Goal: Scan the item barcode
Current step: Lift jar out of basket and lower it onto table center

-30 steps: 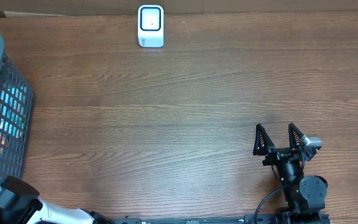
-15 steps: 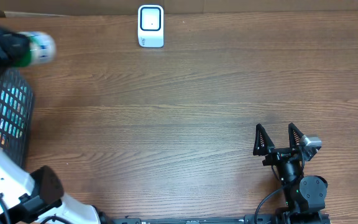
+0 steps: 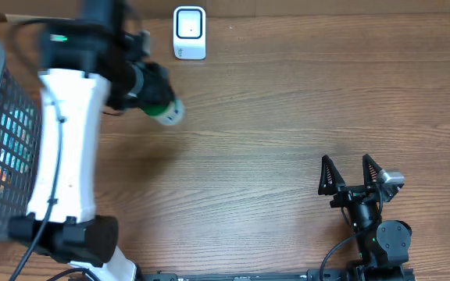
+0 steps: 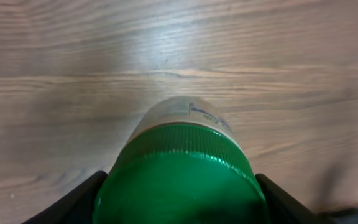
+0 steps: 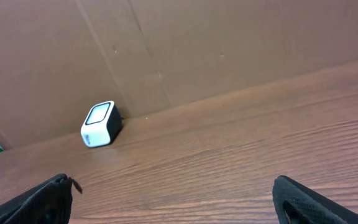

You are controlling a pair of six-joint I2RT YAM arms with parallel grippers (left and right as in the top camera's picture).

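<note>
The item is a round container with a green cap (image 4: 179, 177) and a pale label (image 4: 188, 113). My left gripper (image 4: 179, 208) is shut on it, one black finger (image 4: 73, 202) on each side of the cap. From overhead, the left gripper (image 3: 156, 100) holds the item (image 3: 166, 112) above the table, a short way in front and to the left of the white barcode scanner (image 3: 189, 33). No barcode shows in any view. My right gripper (image 3: 353, 173) rests open near the front right with nothing in it; its wrist view shows the scanner (image 5: 100, 123) far off at the back wall.
A grey wire basket (image 3: 2, 133) holding colourful packages stands at the left edge. A brown cardboard wall (image 5: 229, 43) runs along the back of the wooden table (image 3: 287, 101). My white left arm (image 3: 65, 148) reaches over the table's left side.
My left arm has swung from over the basket to the right with the item, which now hangs near the scanner. The right arm has not moved.
</note>
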